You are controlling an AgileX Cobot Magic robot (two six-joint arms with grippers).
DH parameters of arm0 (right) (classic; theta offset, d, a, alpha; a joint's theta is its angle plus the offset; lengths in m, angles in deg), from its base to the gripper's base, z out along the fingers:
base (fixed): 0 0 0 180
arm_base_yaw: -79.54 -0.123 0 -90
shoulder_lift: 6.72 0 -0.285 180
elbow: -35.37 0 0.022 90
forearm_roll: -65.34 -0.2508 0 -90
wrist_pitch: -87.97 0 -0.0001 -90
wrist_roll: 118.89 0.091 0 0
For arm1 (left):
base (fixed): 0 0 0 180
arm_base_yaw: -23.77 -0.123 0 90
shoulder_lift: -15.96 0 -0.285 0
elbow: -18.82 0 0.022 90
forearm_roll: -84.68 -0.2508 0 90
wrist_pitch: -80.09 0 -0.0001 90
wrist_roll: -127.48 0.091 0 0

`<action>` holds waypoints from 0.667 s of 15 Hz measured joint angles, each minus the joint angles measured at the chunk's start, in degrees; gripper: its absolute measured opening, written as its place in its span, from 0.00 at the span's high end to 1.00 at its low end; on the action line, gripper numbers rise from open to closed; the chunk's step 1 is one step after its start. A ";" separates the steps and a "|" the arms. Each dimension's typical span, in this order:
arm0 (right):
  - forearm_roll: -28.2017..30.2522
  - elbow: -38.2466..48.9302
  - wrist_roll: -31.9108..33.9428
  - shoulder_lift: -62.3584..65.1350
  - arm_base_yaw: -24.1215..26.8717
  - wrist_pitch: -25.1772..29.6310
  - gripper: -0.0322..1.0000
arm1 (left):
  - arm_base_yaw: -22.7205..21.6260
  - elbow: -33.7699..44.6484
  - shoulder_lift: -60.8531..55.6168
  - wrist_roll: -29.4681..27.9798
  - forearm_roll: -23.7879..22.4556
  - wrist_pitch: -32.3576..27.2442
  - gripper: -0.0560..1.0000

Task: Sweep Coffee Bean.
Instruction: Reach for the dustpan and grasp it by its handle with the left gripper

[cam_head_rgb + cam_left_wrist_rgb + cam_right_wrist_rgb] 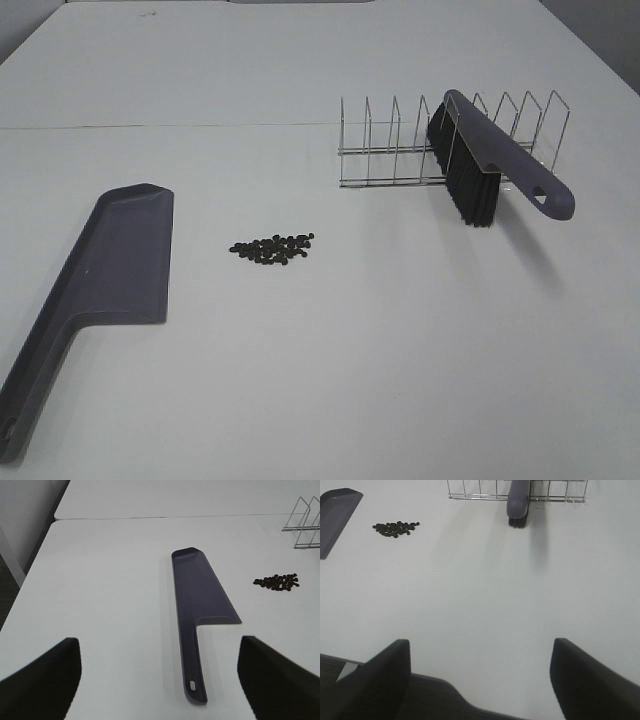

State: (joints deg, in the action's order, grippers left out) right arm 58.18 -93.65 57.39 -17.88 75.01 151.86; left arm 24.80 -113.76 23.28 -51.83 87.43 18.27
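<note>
A small loose cluster of dark coffee beans (272,249) lies on the white table; it also shows in the left wrist view (276,582) and the right wrist view (395,528). A purple dustpan (100,285) lies flat to their left, handle toward the front edge (200,607). A purple brush with black bristles (480,160) leans in a wire rack (400,150), also seen in the right wrist view (518,502). Neither gripper shows in the high view. My left gripper (159,672) is open and empty raised near the front end of the dustpan handle. My right gripper (480,675) is open and empty over the table's front edge.
The table's front edge and dark floor show under my right gripper (445,700). A seam between two table tops (170,127) runs behind the rack. The table's left edge drops off beside the dustpan (30,575).
</note>
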 joint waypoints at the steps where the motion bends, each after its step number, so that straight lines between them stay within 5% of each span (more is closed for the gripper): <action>1: 0.00 0.00 0.00 0.00 0.00 0.00 0.31 | 0.00 0.00 0.00 -0.11 0.00 0.00 0.21; 10: 0.00 0.00 0.00 0.00 0.00 0.00 0.31 | 0.00 0.00 0.00 0.00 0.00 0.00 0.21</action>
State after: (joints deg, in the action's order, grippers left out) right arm 58.18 -93.65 57.39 -17.88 75.01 151.86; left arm 24.80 -113.76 23.28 -51.83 87.43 18.27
